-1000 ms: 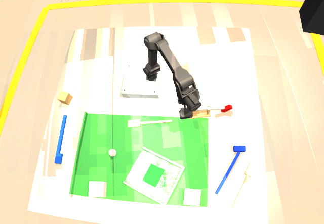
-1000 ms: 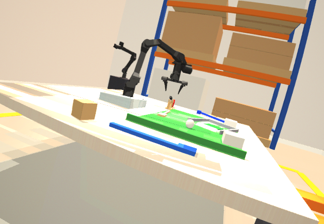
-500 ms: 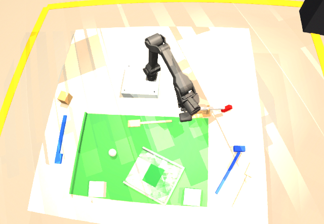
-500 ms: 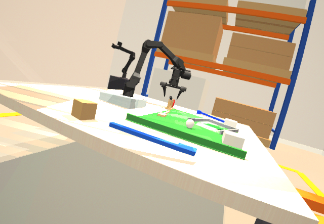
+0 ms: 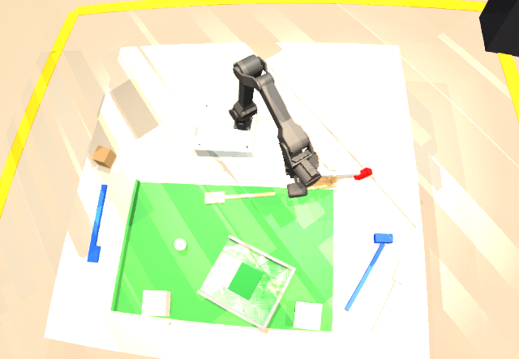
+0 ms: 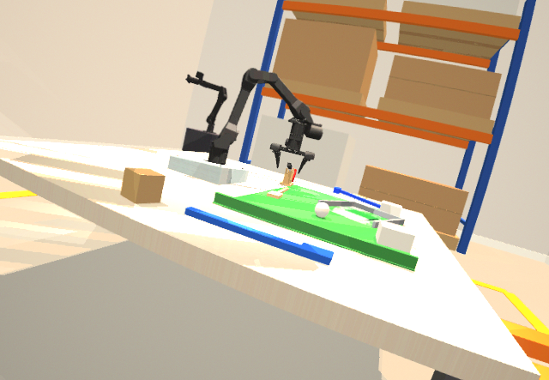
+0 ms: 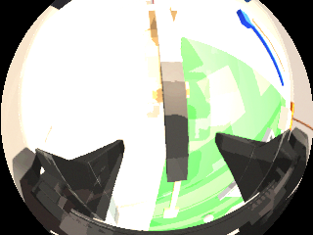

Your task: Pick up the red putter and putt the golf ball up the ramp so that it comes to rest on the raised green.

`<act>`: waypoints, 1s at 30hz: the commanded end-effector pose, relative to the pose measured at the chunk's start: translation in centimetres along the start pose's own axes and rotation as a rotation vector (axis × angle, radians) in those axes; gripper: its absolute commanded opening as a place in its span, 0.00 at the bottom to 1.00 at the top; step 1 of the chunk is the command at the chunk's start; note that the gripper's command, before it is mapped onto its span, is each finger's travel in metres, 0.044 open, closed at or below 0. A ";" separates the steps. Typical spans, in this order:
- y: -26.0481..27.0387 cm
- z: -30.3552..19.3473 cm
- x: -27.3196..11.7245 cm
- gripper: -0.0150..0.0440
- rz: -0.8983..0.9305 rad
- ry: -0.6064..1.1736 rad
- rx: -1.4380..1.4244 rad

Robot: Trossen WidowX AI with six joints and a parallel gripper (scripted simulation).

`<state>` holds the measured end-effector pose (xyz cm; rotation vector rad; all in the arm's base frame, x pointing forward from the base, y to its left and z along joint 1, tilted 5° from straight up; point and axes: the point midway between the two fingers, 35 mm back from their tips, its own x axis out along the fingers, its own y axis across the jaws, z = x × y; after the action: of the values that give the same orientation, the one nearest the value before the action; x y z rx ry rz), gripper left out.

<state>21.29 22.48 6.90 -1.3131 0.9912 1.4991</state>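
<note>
Gripper [image 6: 291, 160] over putter [image 5: 362, 173], jaws apart and empty.
Reach step, I judge: next, lower so the fingers straddle the shaft, then close; ball [image 5: 179, 244] waits.

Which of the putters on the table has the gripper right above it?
The red putter, the only one with a red head. The open gripper hangs over its shaft. The blue putter and the pale wooden one lie apart from it.

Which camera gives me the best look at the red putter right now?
The top view: the red putter lies on a small wooden stand beside the green mat, its head clear and its grip end under the open gripper. The wrist view shows its shaft running between the fingers; the exterior view shows only a red sliver.
</note>
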 end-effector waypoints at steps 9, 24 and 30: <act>0.0 0.0 0.4 0.73 0.000 0.000 0.000; 0.0 0.0 0.4 0.26 0.000 0.000 0.000; -0.2 0.2 -1.1 0.25 0.000 0.000 0.000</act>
<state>21.23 22.35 6.97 -1.3149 1.0068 1.4990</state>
